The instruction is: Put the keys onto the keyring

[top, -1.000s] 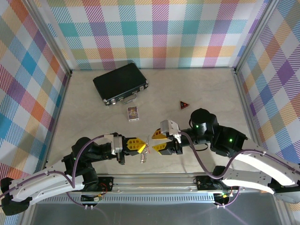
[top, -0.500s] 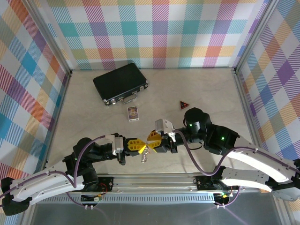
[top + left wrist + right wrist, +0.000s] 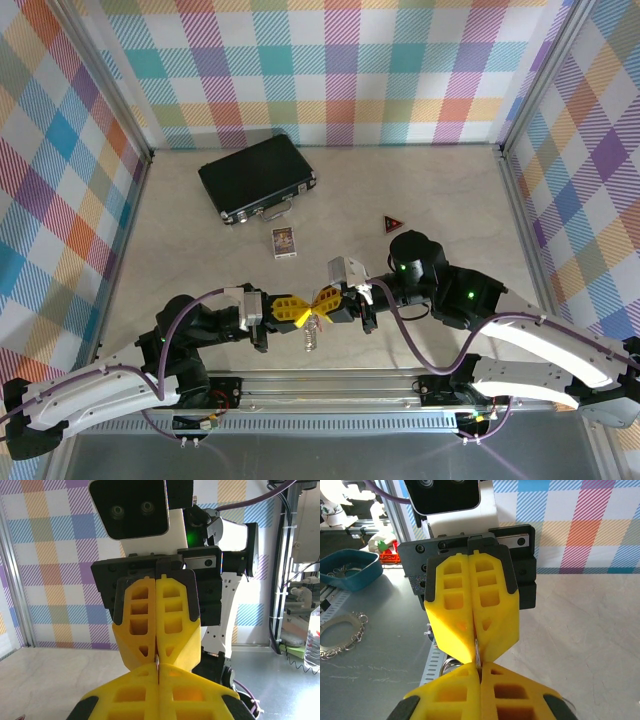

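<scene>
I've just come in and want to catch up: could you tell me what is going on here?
The two arms meet fingertip to fingertip above the near middle of the table. The left gripper and the right gripper are each shut on a thin silvery metal piece, apparently the keyring, with part of it dangling below them. The black case, a small card and the dark red triangle lie farther back.

Bright even light, pics sharp.

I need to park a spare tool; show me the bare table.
Free: back right, between case and right wall; left strip beside card; right of triangle. Crowded: near centre, where left gripper and right gripper meet on the keyring.
</scene>
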{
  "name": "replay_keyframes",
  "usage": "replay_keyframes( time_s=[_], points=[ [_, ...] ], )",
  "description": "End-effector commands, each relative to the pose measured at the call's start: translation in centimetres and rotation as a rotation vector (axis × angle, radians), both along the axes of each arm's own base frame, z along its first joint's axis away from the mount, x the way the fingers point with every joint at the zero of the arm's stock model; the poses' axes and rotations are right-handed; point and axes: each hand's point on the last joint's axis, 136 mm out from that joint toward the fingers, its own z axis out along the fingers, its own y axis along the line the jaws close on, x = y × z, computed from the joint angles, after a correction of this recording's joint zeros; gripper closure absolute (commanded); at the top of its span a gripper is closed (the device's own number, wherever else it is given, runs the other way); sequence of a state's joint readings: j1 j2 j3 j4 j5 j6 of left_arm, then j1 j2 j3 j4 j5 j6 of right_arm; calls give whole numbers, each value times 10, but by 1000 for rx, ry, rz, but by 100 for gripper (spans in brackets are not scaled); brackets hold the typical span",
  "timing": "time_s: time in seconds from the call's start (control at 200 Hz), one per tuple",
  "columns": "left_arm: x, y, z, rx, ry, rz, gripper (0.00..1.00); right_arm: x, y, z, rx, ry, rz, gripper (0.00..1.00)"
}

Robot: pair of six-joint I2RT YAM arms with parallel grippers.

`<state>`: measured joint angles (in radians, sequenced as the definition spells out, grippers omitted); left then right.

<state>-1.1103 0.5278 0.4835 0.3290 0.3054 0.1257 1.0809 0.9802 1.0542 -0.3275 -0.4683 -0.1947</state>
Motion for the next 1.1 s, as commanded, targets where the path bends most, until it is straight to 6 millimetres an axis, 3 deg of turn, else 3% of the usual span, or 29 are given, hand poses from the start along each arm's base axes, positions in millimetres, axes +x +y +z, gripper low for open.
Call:
replay_keyframes(
  time_s=[0.0,0.06,0.225,0.325,0.52,1.035,1.095],
  points=[
    [-3,4,11,-28,-30,2,100,0,0,1,2,-14,-1,100],
    [4,4,4,32,-18,41,100,3,-3,-1,-34,-23,-25,100],
    [26,8,-21,205,34,166,80,17,-13,-12,-178,-39,-103,100],
    [30,8,-29,269,48,187,76,23,-14,-27,-279,-29,-124,100],
    [31,5,-31,319,43,185,74,22,-15,-39,-357,-12,-108,100],
    [27,-9,-52,374,78,124,73,17,-9,-38,-369,-4,-66,100],
    [26,-9,-52,377,79,121,78,15,-9,-38,-366,-2,-58,100]
  ],
)
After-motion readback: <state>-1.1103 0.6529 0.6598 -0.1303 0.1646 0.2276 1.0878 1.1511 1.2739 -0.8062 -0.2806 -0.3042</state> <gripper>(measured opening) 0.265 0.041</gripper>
